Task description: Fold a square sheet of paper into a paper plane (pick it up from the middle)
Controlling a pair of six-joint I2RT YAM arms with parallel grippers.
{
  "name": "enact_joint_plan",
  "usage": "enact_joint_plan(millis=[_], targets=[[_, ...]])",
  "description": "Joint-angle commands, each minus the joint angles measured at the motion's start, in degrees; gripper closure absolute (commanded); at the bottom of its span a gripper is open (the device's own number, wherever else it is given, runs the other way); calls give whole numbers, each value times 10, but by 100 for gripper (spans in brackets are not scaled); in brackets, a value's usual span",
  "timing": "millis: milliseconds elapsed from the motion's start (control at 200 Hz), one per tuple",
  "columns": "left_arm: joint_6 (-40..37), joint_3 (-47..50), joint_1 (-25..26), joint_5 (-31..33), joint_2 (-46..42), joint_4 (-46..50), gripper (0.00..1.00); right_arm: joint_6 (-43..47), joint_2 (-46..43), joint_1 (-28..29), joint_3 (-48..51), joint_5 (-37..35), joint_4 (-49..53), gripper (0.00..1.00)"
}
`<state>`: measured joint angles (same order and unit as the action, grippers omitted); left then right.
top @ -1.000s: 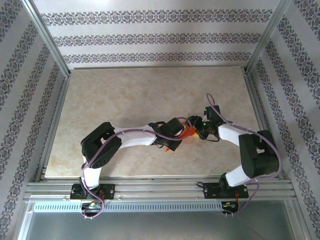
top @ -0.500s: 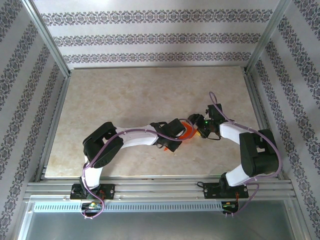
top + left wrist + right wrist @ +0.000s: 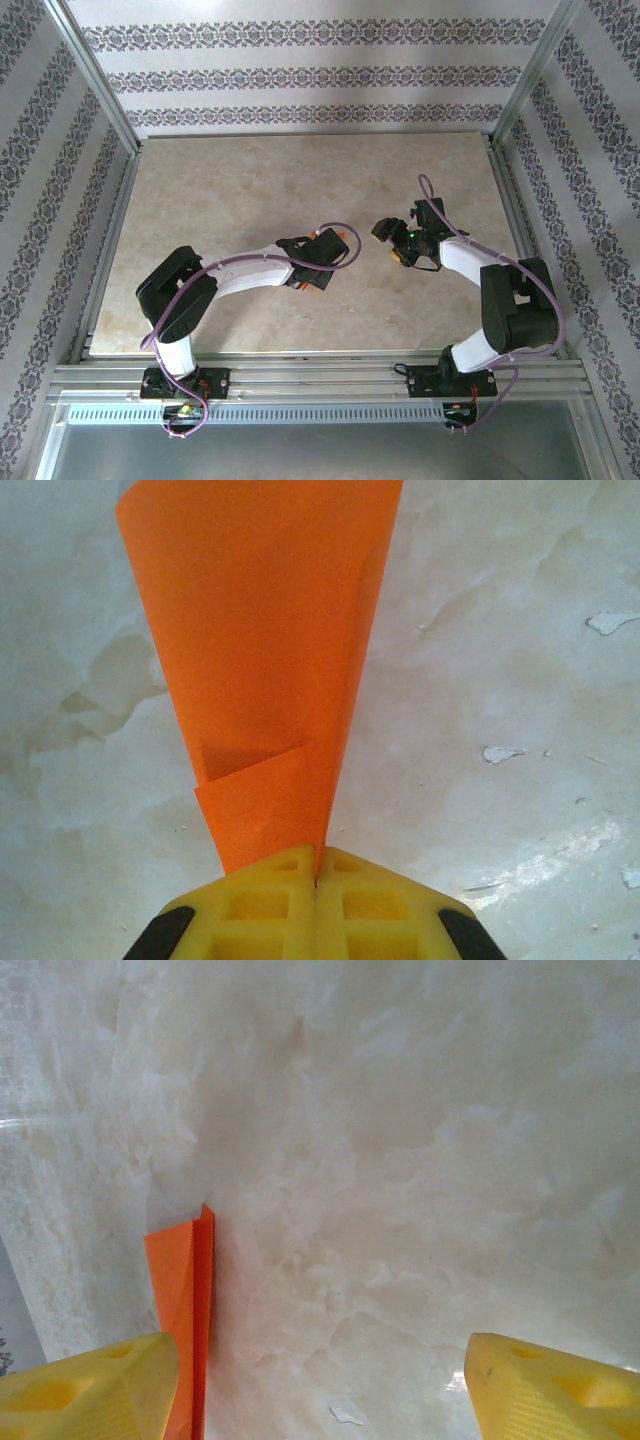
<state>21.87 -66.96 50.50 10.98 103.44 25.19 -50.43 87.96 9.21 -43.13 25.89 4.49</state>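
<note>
Orange paper [image 3: 270,630], folded narrow, is pinched in my closed left claw [image 3: 317,865] over the table [image 3: 500,630]; right claw [image 3: 320,1360] gapes empty nearby. I advise taking it squarely with the right, avoiding twist.

- Folded sheet of paper [image 3: 270,630]: coloured plain bright orange throughout.
- Left tool [image 3: 317,875], right tool [image 3: 315,1370]: moulded in yellow; black is noted at the left tool's base.
- Bench [image 3: 250,190]: veined in cream and beige, marble-like.
- Left arm [image 3: 250,272], right arm [image 3: 462,262]: clad in white, jointed in black.
- Cables [image 3: 340,227]: sheathed in purple.
- Walls [image 3: 300,75]: papered white, banded with grey-purple floral stripes.
</note>
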Motion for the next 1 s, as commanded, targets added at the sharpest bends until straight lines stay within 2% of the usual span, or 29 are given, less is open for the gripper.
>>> enact_joint_plan(millis=[0,365,475,595,794,999], targets=[[37,9,-1,-5,2,-2,100,15,15,13,-24,14,7,25],[18,57,-1,-74,4,-87,100,27,97,60,-115,62,12,46],[25,62,-4,-90,2,-93,100,27,103,69,-116,56,13,46],[54,90,-31,-149,-29,-132,100,33,93,69,-109,45,22,46],[111,162,-88,-278,-68,-252,100,54,78,73,-94,31,38,44],[176,218,-123,-345,-79,-355,100,99,58,93,-78,7,61,37]])
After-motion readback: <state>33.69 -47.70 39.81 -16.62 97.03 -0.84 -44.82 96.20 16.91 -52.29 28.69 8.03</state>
